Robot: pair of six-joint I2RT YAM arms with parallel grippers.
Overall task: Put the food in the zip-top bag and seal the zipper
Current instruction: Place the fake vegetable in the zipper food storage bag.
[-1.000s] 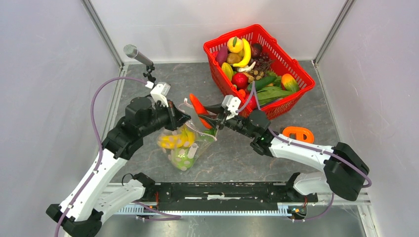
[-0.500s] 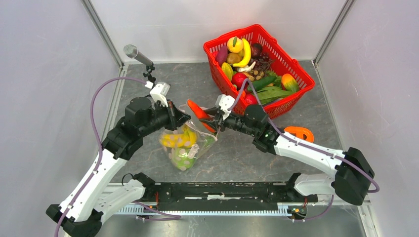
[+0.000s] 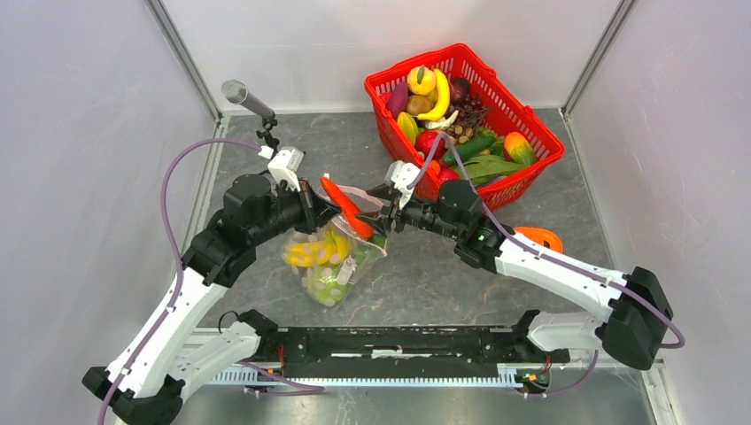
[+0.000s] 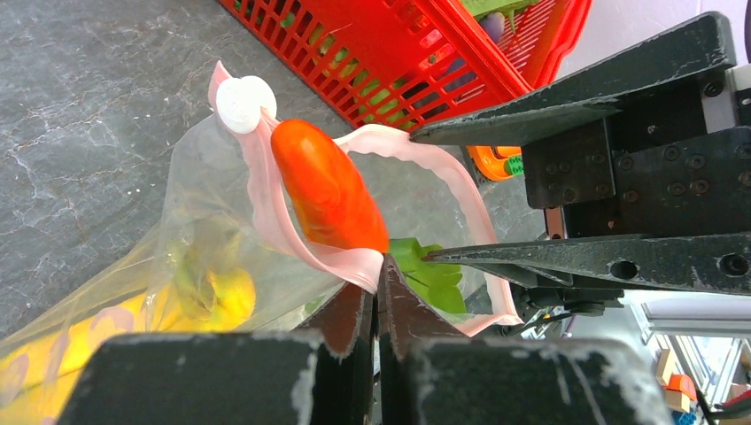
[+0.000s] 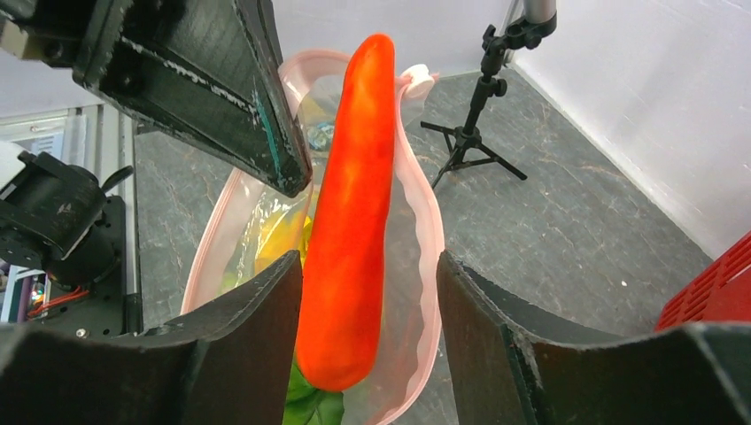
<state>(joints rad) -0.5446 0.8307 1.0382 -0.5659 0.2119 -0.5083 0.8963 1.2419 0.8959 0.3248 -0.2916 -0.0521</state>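
A grey, marble-veined counter is enclosed by plain white walls. At the back left a slim microphone is propped on a small black tripod. The left claw is closed on the pale pink zipper of the zip-top bag, a crinkled clear film printed with round dots, in which a yellow banana bunch is seen. A glossy, tapered orange carrot is laid across the bag's open mouth, just beyond the parted fingertips of the right claw. Further right, a red mesh basket is heaped with toy produce.
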